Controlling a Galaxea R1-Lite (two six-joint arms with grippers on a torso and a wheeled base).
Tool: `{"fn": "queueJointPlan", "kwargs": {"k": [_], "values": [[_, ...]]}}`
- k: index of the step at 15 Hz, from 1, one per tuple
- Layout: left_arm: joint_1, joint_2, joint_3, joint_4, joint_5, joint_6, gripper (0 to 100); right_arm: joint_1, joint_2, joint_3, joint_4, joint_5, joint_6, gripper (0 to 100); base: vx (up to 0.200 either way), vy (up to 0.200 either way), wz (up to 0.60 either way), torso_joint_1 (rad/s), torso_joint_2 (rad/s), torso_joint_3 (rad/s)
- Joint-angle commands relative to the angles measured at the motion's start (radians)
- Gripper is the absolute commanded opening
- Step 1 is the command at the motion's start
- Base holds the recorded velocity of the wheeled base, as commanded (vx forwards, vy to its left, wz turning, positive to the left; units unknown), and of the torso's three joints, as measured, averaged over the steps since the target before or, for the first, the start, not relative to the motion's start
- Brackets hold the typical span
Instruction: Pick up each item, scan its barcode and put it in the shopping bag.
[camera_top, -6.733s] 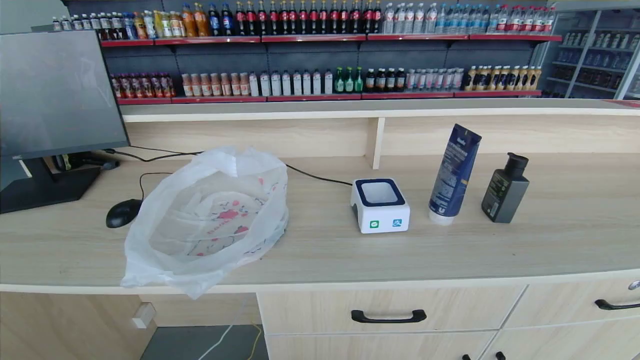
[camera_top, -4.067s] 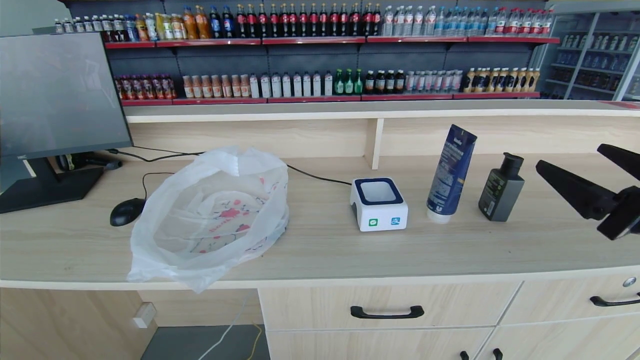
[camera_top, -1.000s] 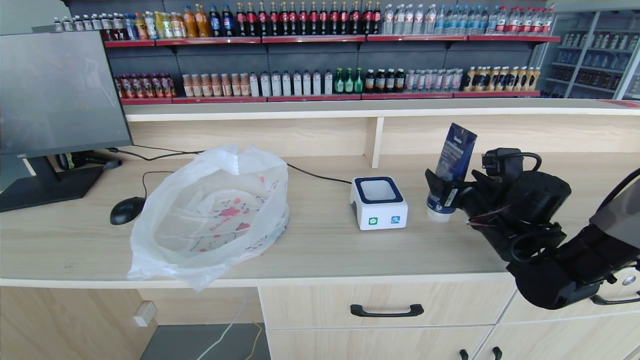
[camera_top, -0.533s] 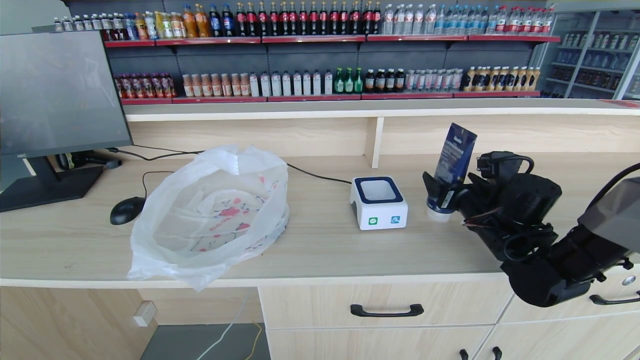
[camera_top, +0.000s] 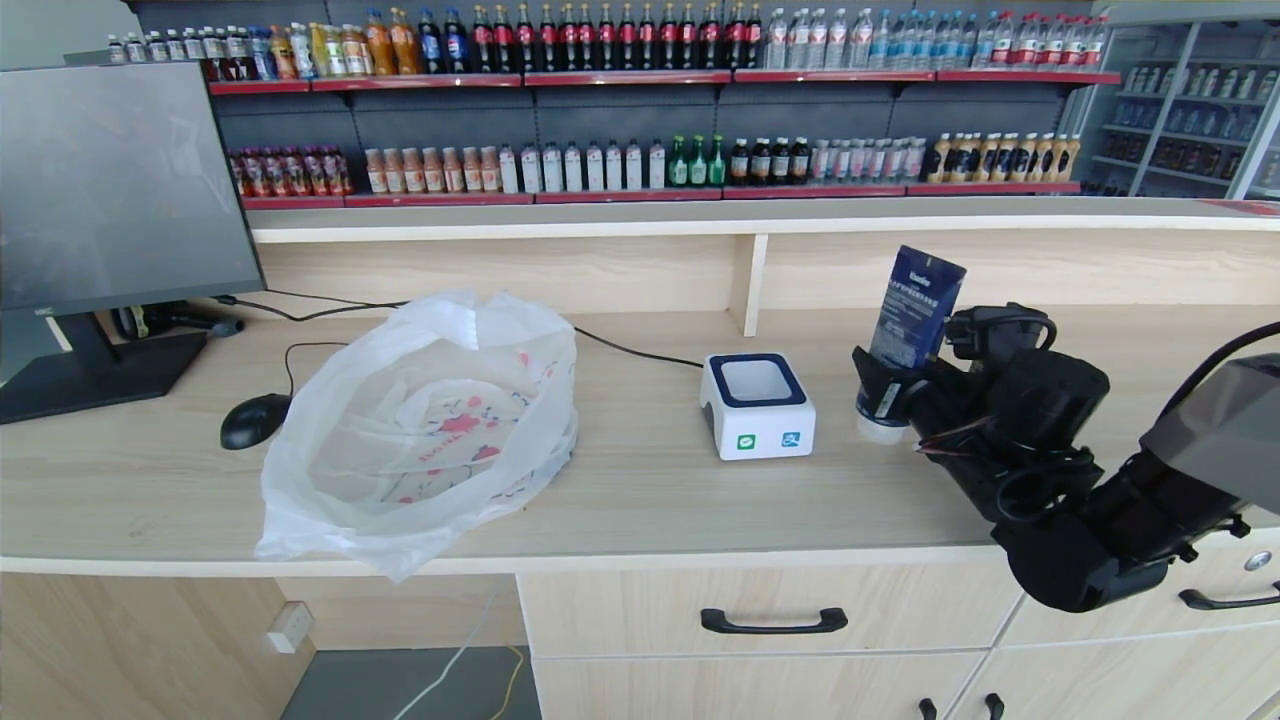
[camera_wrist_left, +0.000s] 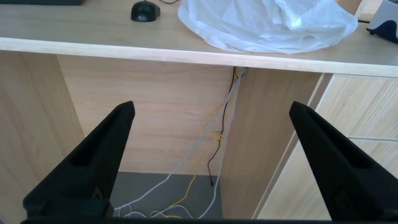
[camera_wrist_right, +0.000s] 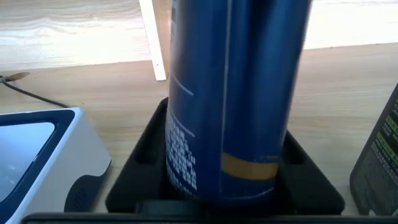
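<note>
blue tube (camera_top: 917, 300) sits gripped between the right fingers (camera_top: 864, 368).

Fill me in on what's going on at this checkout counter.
The robot's right gripper is closed around the blue tube, which stands cap down on the counter beside the scanner. A dark bottle waits next to the tube. The shopping bag sits open with neither item in it yet. The left gripper hangs open below the counter's edge, holding nothing.
</note>
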Motion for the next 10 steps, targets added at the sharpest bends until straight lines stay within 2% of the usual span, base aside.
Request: {"fn": "queueJointPlan", "kwargs": {"k": [1, 10], "values": [[0.0, 0.0, 0.0, 0.0, 0.001, 0.0, 100, 0.0, -0.005, 0.005, -0.003, -0.001, 0.005, 0, 0.0, 0.0, 0.0, 0.0, 0.0, 0.0], [0.0, 0.0, 0.0, 0.0, 0.001, 0.0, 100, 0.015, -0.086, 0.052, -0.019, -0.001, 0.034, 0, 0.0, 0.0, 0.0, 0.0, 0.0, 0.0]]}}
